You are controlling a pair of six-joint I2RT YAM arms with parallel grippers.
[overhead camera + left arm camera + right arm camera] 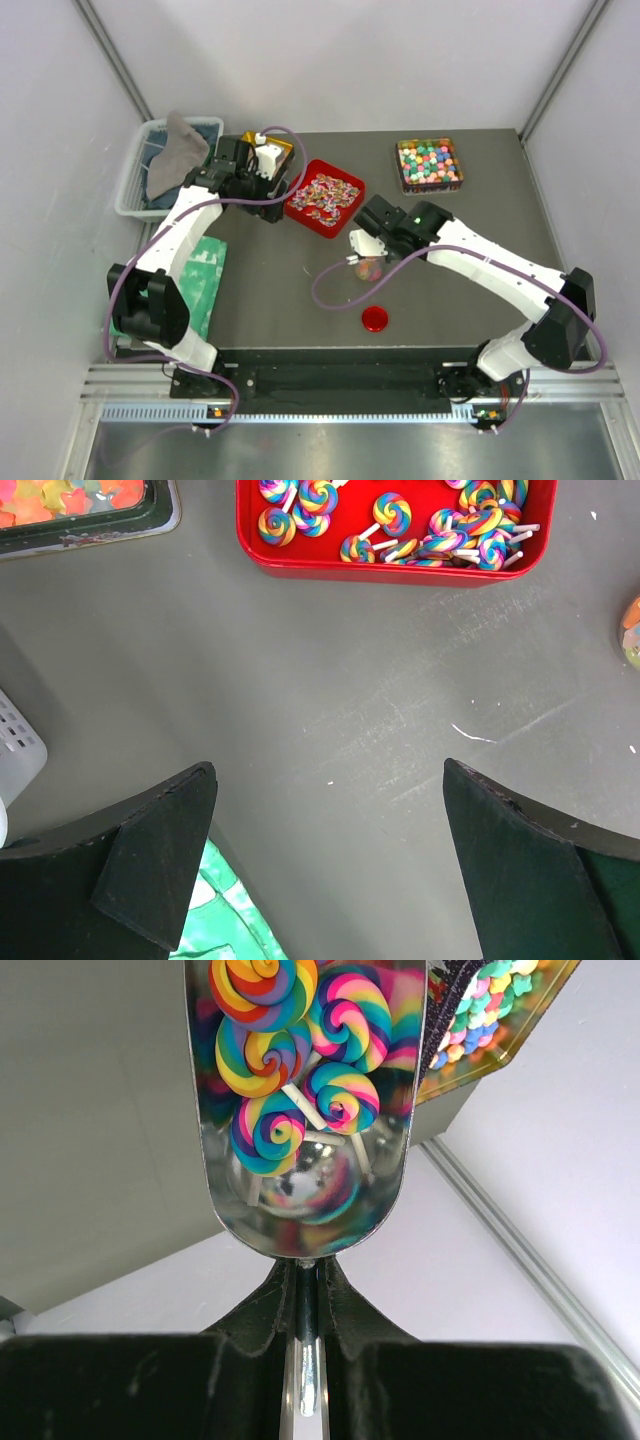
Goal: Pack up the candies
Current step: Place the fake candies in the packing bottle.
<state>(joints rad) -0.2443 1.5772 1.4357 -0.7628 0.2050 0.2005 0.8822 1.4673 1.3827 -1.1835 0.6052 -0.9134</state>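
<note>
R end effector (305, 1295) clenched on metal scoop (300, 1210) handle; we see lollipop candies (262, 1055) in scoop. L end effector (330, 850) released, over desk (330, 700) nr red tray (390, 568) w/ more.

Matt grey table (330, 700), scuffed and scratched; scoop (300, 1200) of polished metal, mirror-bright, reflecting its load; swirl lollipop candies (262, 1055) smooth and glossy; red tray (390, 570) glossy, smooth-walled; left gripper (328, 770) fingers (150, 865) matt black, plastic-looking; grey cloth (178, 150) soft, crumpled.
</note>
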